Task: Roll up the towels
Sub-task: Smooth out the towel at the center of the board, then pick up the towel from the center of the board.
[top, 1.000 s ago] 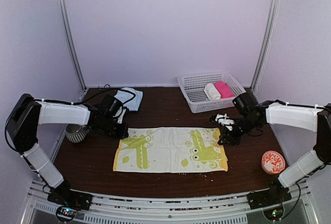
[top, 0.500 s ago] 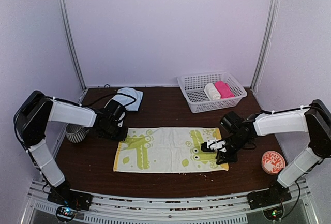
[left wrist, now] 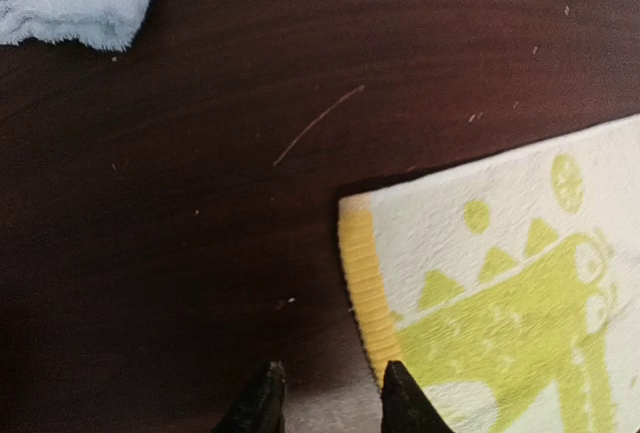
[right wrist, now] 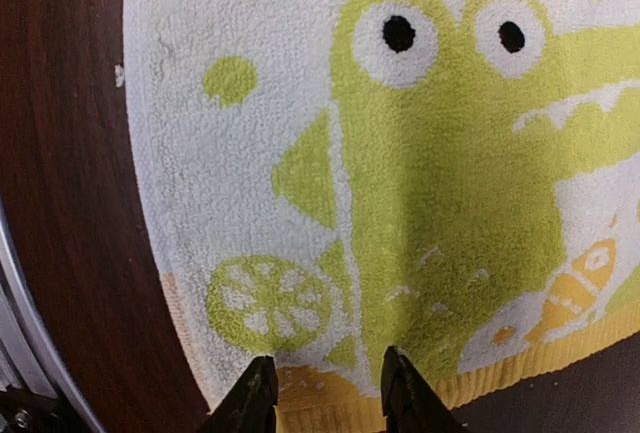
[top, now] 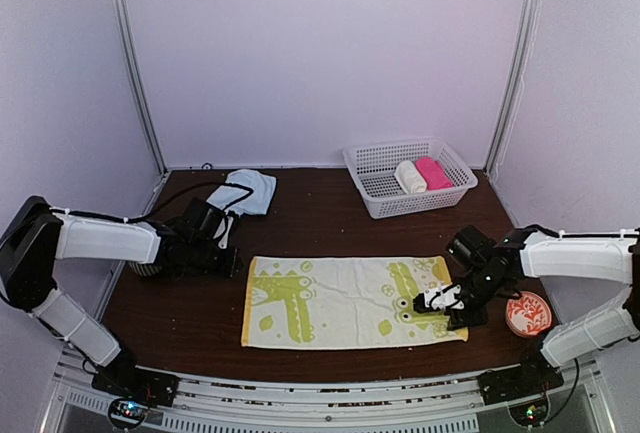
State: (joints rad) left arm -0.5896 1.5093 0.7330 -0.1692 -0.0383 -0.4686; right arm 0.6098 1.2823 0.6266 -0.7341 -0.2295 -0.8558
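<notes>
Yellow-green and white towel (top: 350, 301) is lying flat and fully spread on the table (top: 330, 218), toward the front edge, between your two arms. Your left gripper (left wrist: 330, 398) is sitting low at the towel's left end. Its fingers are standing a little apart with bare table showing in the gap, one tip just beside the yellow hem, nothing clamped. Your right gripper (right wrist: 325, 393) is hanging over the right end, fingers likewise apart above the yellow hem by the lemon-slice print, gripping nothing. Pale blue towel (top: 245, 191) is lying crumpled at the back left. White basket (top: 372, 158) at back right is holding the cream roll (top: 409, 176) and pink roll (top: 433, 172) side by side.
</notes>
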